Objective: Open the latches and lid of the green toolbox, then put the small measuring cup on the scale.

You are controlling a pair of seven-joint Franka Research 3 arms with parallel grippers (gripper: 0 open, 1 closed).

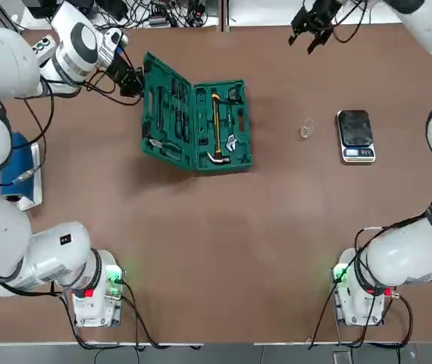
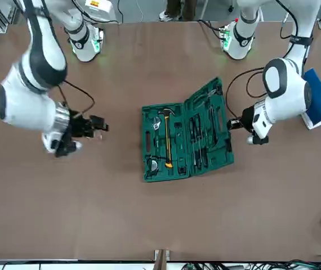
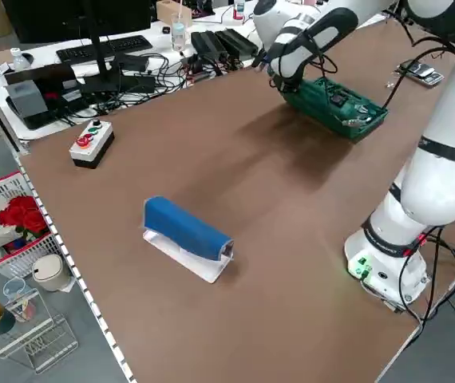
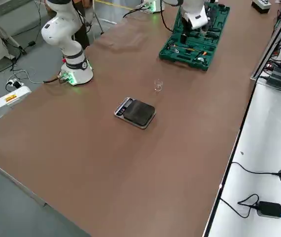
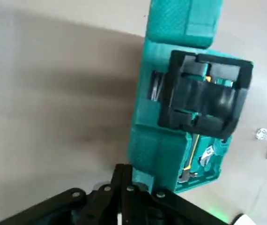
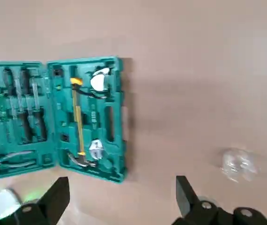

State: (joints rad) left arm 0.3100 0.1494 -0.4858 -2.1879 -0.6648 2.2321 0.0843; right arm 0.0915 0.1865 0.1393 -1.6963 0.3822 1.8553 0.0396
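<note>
The green toolbox [image 1: 222,125] lies open left of centre, its yellow-handled hammer showing. Its lid [image 1: 167,110] is swung out to the left and stands tilted, tools in its slots. My left gripper [image 1: 134,82] is shut and empty, right at the lid's outer far edge; the left wrist view shows the lid's back with the black handle [image 5: 203,96]. The small measuring cup [image 1: 307,129] stands on the table just left of the scale [image 1: 355,135]. My right gripper [image 1: 314,23] hangs open above the far edge, the cup [image 6: 238,164] below and ahead of it.
A blue object [image 1: 19,163] lies at the table's left edge. A grey button box [image 3: 92,144] sits at the far left corner. Cables and gear lie beyond the far edge. Bare table [image 1: 223,243] stretches between the toolbox and the arm bases.
</note>
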